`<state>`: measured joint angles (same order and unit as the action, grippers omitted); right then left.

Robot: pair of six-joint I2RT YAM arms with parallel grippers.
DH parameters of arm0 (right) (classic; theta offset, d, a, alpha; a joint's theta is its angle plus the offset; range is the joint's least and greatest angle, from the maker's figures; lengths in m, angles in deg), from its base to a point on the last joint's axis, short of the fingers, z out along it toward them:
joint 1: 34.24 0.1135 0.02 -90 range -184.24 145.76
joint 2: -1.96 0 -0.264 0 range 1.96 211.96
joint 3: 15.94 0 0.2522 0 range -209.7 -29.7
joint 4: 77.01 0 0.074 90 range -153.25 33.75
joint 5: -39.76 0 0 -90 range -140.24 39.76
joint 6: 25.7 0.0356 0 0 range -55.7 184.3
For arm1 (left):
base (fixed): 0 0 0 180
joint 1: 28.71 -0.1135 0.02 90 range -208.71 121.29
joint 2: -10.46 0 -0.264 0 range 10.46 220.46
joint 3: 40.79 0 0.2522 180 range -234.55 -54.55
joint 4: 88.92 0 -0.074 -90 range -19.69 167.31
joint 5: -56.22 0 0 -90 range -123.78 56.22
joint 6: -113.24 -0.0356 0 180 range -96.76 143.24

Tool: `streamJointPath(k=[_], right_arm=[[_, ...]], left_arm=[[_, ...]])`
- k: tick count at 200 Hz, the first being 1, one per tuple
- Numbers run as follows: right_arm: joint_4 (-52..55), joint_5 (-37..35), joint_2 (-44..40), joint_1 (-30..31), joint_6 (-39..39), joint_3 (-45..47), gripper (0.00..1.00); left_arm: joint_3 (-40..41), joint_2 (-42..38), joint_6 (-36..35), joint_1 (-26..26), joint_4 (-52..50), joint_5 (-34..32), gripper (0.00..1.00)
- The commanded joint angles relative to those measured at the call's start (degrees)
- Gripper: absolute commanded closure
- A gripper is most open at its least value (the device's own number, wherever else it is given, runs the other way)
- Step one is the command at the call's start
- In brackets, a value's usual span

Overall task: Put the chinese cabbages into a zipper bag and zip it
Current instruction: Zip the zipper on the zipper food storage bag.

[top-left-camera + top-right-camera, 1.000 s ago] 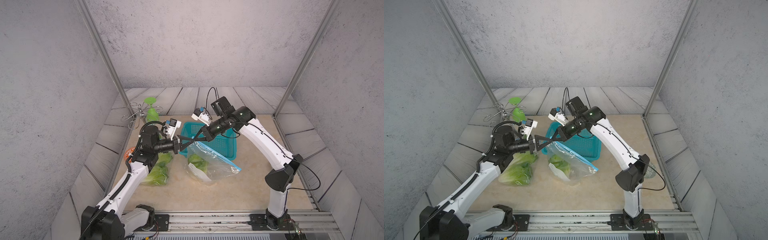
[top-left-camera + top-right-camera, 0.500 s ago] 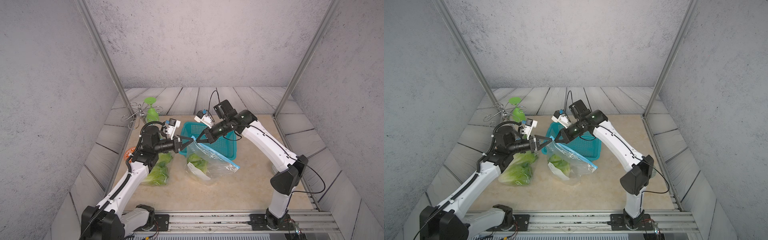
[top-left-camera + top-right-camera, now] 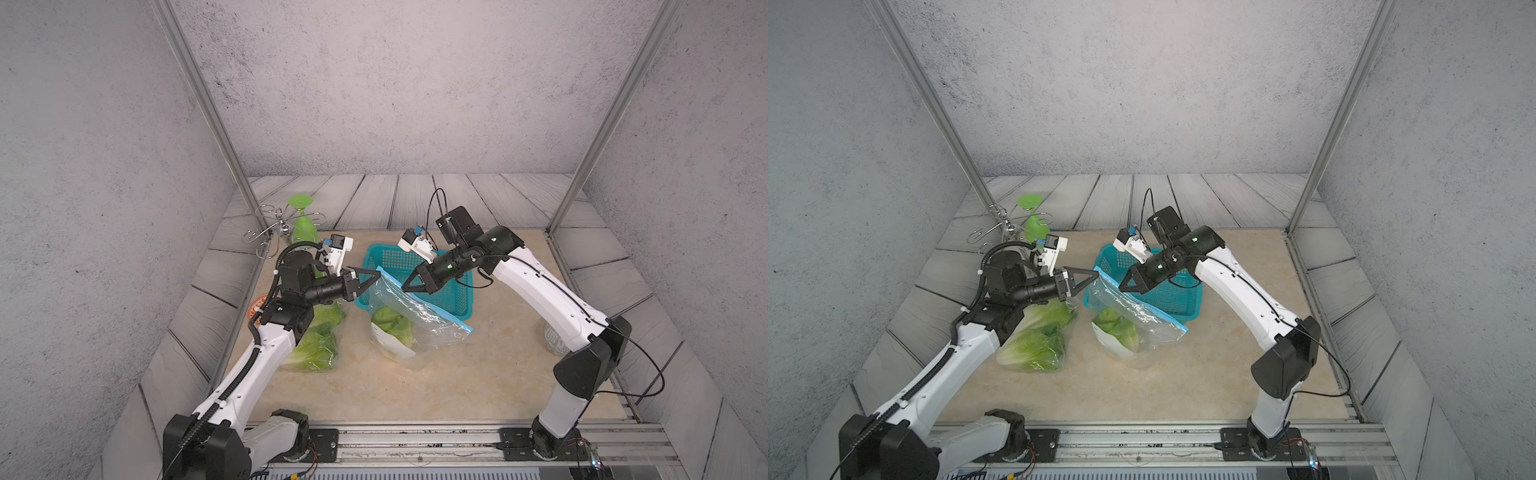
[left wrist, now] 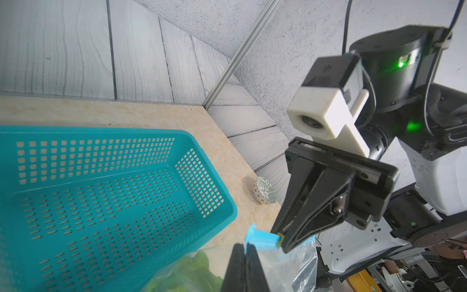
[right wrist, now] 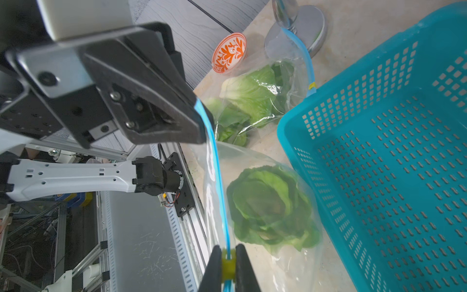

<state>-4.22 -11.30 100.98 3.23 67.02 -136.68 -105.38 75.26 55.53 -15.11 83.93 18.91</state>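
The zipper bag (image 3: 432,328) rests on the counter (image 3: 415,390) in front of the blue basket (image 3: 459,297), with its top held up and one cabbage (image 3: 390,326) inside. The left jaws are shut tight on one end of the bag's blue zip strip (image 5: 214,182). The right jaws are almost shut and pinch the little yellow slider (image 5: 228,265) on that strip. The slider sits close to the left jaws. The long strip runs away from them to the bag's other corner, so the right arm (image 3: 536,291) should pull that way. Both top views show the whole strip but not the slider. The right wrist view shows the slider, but I cannot tell if the strip past it is open. The other cabbages (image 3: 316,349) seem to lie in another bag (image 3: 332,309) by the left arm (image 3: 266,353).
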Motion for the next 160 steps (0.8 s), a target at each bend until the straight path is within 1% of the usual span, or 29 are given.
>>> streamJointPath(k=[1, 35, 70, 102, 141, 156, 160], right_arm=[[5.0, -3.8, -6.1, -1.2, -1.4, 4.5, 0.94], [2.6, -5.4, -12.0, -4.8, 0.2, 13.2, 0.96], [2.2, -5.1, -16.6, -8.7, 0.0, 18.4, 0.97], [1.5, -5.7, -19.3, -11.4, -0.8, 21.2, 0.97], [1.0, -9.8, -19.9, -12.5, -1.5, 22.9, 0.97], [0.6, -8.3, -19.3, -12.6, -1.1, 22.2, 0.97], [0.4, -7.4, -19.0, -12.6, -0.8, 21.8, 0.95]], left_arm=[[0.1, -1.6, 0.9, -2.0, 1.4, -4.7, 1.0], [-0.3, -1.1, 1.0, -2.9, -1.6, -9.5, 1.0], [-0.7, -0.5, 1.7, -4.3, -3.6, -12.9, 1.0], [-0.8, -0.4, 3.4, -6.7, -5.3, -16.3, 1.0], [-1.0, -0.3, 2.8, -8.1, -7.7, -17.3, 1.0], [-0.8, 0.0, 3.5, -8.1, -6.8, -16.5, 1.0], [-0.4, 0.0, 4.0, -8.1, -6.0, -16.0, 1.0]])
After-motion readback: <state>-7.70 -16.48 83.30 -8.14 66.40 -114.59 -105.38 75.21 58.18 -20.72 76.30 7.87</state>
